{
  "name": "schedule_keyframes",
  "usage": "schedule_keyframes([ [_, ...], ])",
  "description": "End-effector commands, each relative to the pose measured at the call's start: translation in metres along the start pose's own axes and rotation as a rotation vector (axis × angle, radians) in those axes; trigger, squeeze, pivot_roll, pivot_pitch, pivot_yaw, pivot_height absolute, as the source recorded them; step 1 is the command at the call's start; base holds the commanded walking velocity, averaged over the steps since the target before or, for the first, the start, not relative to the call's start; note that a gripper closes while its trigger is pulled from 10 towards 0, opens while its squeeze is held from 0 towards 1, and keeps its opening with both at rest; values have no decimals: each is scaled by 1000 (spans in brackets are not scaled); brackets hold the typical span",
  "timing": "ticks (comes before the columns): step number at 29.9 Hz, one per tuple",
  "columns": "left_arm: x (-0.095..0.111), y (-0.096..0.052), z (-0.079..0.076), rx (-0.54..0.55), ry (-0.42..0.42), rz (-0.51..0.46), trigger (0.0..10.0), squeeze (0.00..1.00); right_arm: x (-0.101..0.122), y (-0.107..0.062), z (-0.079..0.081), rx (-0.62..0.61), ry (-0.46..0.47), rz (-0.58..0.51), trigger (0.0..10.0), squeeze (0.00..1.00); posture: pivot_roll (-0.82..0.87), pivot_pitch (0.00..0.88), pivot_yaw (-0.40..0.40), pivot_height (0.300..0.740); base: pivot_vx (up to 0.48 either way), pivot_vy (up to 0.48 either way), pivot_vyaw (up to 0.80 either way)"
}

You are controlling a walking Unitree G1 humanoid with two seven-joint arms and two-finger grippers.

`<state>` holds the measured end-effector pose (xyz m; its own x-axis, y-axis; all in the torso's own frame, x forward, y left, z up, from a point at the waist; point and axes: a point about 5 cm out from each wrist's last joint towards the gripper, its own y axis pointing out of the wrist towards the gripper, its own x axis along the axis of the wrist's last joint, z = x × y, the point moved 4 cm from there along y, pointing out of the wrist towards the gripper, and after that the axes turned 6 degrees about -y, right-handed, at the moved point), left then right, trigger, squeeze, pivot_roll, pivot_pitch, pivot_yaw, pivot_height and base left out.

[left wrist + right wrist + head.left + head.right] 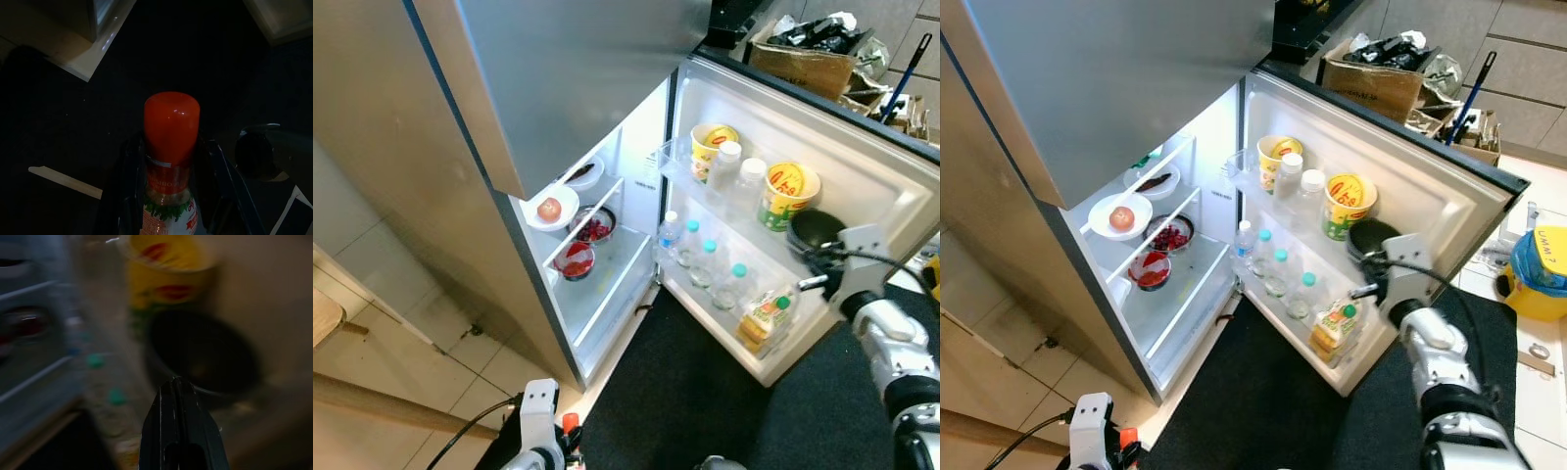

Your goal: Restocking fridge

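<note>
My left gripper (168,196) pinched a red-capped sauce bottle (171,147) upright, low beside the fridge. My right gripper (178,387), fingers pressed together, was empty, in front of a black bowl (1371,238) on the door's upper shelf (1273,191), just beside the yellow tub (1349,201).

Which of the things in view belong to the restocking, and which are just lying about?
Part of the job:
- red-capped bottle held in the left gripper
- black bowl at the right gripper
- open fridge door with yellow tubs and water bottles
- juice carton
- shelf with tomato plate

Lying about:
- cardboard box
- mop handle
- yellow bucket
- black mat
</note>
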<state>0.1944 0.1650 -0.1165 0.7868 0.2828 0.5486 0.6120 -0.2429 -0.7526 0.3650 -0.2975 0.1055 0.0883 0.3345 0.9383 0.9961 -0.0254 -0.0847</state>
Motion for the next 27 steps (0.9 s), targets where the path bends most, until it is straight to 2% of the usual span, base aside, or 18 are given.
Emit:
schedule_keyframes([
  [1, -1, -2, 4, 13, 10, 4, 10000, 0, -5, -4, -17, -83, 7, 22, 10000, 0, -55, 76, 6, 740, 0, 0, 0],
  [2, -1, -2, 4, 13, 12, 4, 10000, 0, -8, -7, -26, -120, -4, 39, 10000, 0, -55, 76, 6, 740, 0, 0, 0],
  [4, -1, -2, 4, 12, 13, 5, 10000, 0, -17, -13, -36, -158, -21, 82, 10000, 0, -56, 75, 2, 740, 0, 0, 0],
  [6, -1, -2, 4, 12, 12, 5, 10000, 0, -32, -19, -34, -161, -24, 136, 10000, 0, -56, 75, 2, 740, 0, 0, 0],
  [9, -1, -2, 4, 11, 12, 6, 10000, 0, -40, -22, -29, -144, -15, 162, 10000, 0, -56, 75, 2, 740, 0, 0, 0],
  [10, -2, -1, 3, 8, 14, 9, 10000, 0, -57, -29, -15, -101, 5, 210, 10000, 0, -60, 74, 4, 740, 0, 0, 0],
  [11, -3, -1, 3, 7, 15, 11, 10000, 0, -62, -31, -10, -88, 12, 227, 10000, 0, -60, 74, 4, 740, 0, 0, 0],
  [13, -4, -1, 2, 4, 19, 13, 10000, 0, -88, -44, 5, -46, 27, 325, 10000, 0, -59, 73, 4, 740, 0, 0, 0],
  [14, -4, -1, 2, 4, 19, 13, 10000, 0, -88, -44, 5, -46, 27, 325, 10000, 0, -59, 73, 4, 740, 0, 0, 0],
  [17, -3, -1, 1, 4, 28, 12, 10000, 0, -134, -77, 26, -17, 55, 519, 10000, 0, -59, 73, 4, 740, 0, 0, 0],
  [19, -3, -1, 1, 4, 30, 12, 10000, 0, -140, -83, 29, -16, 60, 548, 10000, 0, -59, 73, 4, 740, 0, 0, 0],
  [20, -3, -1, 0, 0, 29, 14, 10000, 0, -156, -98, 38, 0, 69, 616, 10000, 0, -56, 67, 0, 740, 0, 0, 0],
  [21, -4, -1, -1, -13, 25, 20, 10000, 0, -176, -121, 50, 21, 82, 705, 10000, 0, -54, 66, -1, 740, 0, 0, 0],
  [22, -4, -1, -1, -13, 25, 20, 10000, 0, -176, -121, 50, 21, 82, 705, 10000, 0, -54, 66, -1, 740, 0, 0, 0],
  [23, -5, -1, -2, -22, 22, 27, 10000, 0, -191, -142, 60, 37, 93, 782, 10000, 0, -54, 66, -1, 740, 0, 0, 0],
  [25, -5, -1, -2, -22, 22, 27, 10000, 0, -191, -142, 60, 37, 93, 782, 10000, 0, -54, 66, -1, 740, 0, 0, 0],
  [26, -6, -1, -2, -26, 19, 32, 10000, 0, -205, -163, 70, 53, 105, 853, 10000, 0, -52, 63, 2, 740, 0, -435, 0],
  [27, -6, -1, -2, -26, 19, 32, 10000, 0, -205, -163, 70, 53, 105, 853, 10000, 0, -52, 63, 2, 740, 0, -435, 0],
])
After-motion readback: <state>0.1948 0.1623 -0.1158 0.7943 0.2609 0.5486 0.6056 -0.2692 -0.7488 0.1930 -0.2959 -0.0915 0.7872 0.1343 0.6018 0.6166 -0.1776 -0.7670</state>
